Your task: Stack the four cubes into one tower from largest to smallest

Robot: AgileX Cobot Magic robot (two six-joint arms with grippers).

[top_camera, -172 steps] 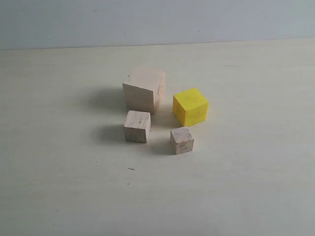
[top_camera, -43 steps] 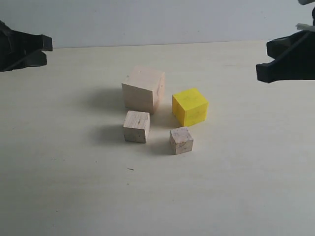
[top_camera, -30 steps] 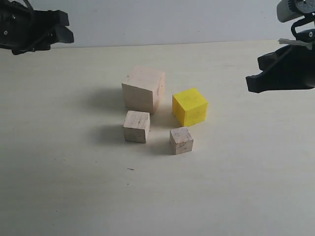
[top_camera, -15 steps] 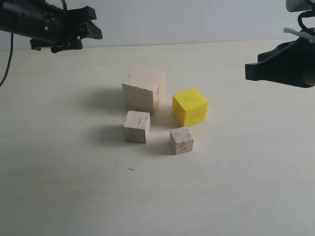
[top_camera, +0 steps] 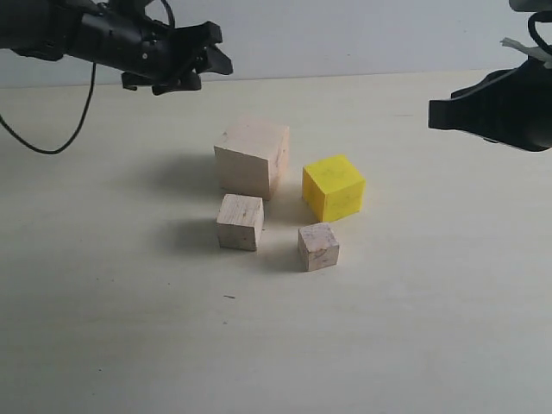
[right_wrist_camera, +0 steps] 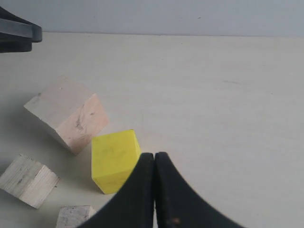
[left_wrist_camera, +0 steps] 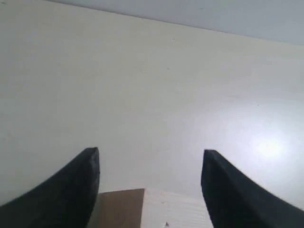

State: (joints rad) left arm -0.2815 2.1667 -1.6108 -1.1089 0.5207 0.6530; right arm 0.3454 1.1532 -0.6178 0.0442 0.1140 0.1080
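Note:
Four cubes sit apart on the table, none stacked. The large pale cube point(top_camera: 252, 158) is at the back, with the yellow cube point(top_camera: 334, 186) to its right. The medium pale cube point(top_camera: 241, 222) and the small pale cube point(top_camera: 318, 246) lie nearer the front. My left gripper point(top_camera: 217, 50) hangs open above and behind the large cube. In the left wrist view the large cube's top point(left_wrist_camera: 178, 213) shows below the open gripper point(left_wrist_camera: 151, 157). My right gripper point(top_camera: 440, 112) is shut on nothing, off to the right of the yellow cube point(right_wrist_camera: 114, 159); its closed tips point(right_wrist_camera: 154, 156) show in the right wrist view.
The pale table point(top_camera: 414, 328) ends at a grey wall point(top_camera: 345, 34) behind. A black cable point(top_camera: 52, 142) trails from the left arm over the table's left side. A small dark speck point(top_camera: 229, 297) lies in front of the cubes.
My left arm has swung in from the far left to a spot above and behind the large cube, and has opened. The right gripper has also moved. The cubes are unmoved.

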